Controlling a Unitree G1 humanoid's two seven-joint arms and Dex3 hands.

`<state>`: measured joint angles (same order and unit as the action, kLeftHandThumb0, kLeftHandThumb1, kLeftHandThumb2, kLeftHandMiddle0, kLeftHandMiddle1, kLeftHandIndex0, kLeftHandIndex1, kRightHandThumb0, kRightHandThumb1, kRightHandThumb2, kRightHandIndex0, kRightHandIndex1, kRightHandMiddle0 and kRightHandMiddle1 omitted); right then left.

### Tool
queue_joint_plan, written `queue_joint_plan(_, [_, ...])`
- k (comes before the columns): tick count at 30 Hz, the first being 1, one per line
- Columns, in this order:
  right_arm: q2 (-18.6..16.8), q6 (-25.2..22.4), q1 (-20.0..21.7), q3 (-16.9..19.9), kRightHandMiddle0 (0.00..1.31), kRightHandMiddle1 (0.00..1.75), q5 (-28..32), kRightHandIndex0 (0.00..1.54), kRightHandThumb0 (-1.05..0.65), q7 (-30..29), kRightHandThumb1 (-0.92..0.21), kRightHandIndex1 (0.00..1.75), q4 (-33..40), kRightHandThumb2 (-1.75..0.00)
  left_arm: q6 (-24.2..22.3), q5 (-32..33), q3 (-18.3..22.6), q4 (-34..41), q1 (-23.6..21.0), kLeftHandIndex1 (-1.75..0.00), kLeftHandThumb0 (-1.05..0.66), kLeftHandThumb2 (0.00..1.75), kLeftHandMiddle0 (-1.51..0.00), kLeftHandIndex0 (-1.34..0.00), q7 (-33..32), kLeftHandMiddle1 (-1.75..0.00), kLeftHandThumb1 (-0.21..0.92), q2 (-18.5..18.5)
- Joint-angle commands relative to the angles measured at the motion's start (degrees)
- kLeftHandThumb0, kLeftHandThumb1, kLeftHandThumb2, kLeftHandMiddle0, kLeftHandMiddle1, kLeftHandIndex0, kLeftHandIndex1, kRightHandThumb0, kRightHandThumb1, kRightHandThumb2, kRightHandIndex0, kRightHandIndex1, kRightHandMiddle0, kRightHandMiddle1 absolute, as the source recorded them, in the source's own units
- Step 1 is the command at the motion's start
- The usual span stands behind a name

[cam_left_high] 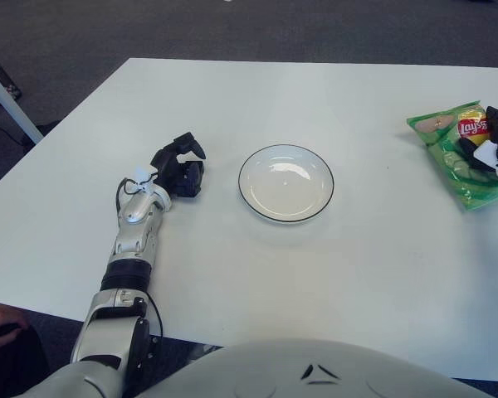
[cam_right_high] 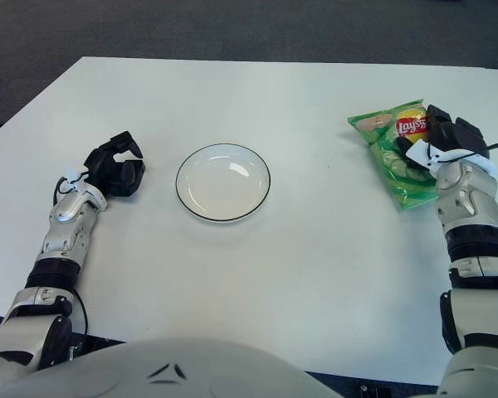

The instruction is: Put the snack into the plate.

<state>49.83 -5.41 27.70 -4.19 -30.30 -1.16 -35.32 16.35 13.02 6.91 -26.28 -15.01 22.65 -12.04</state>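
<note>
— Where was the snack bag (cam_left_high: 456,157)?
— Far right of the white desk (cam_left_high: 232,99), under the right hand (cam_left_high: 491,141).
— And the plate (cam_left_high: 285,183)?
— At centre, left hand (cam_left_high: 179,168) curled at its left.

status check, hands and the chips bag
Right hand on the green Lay's chips bag at table's right, grip not confirmed. Left hand idle, curled, left of the plate. Plate bare, path to it open.

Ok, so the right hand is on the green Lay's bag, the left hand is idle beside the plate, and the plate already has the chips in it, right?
Not quite: the plate is empty, as the right eye view shows. The right hand is on the green Lay's bag, over at the plate's right, and the left hand is idle beside the plate, on its left.
</note>
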Motion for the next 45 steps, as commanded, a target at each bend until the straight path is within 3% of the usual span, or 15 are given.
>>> queue_joint_plan(1, [-0.48,0.18,-0.89,0.53,0.02,0.01,0.70,0.00,-1.05,0.36,-0.92,0.00,1.65,-1.08,-2.17,-0.84,-0.71,-3.00,5.98,-1.75,-0.50,1.38,-1.34,-0.66,-0.85,-1.75,0.27,2.16])
queue_joint_plan(45, [-1.96,0.95,-0.58,-0.09,0.00,0.29,-0.74,0.00,-1.05,-1.53,-0.92,0.00,5.93,-0.98,-2.43,-1.11,-1.04,-1.63,6.57,-1.75,-0.51,1.40,-1.34,-0.67,-1.37,-1.75,0.25,2.38])
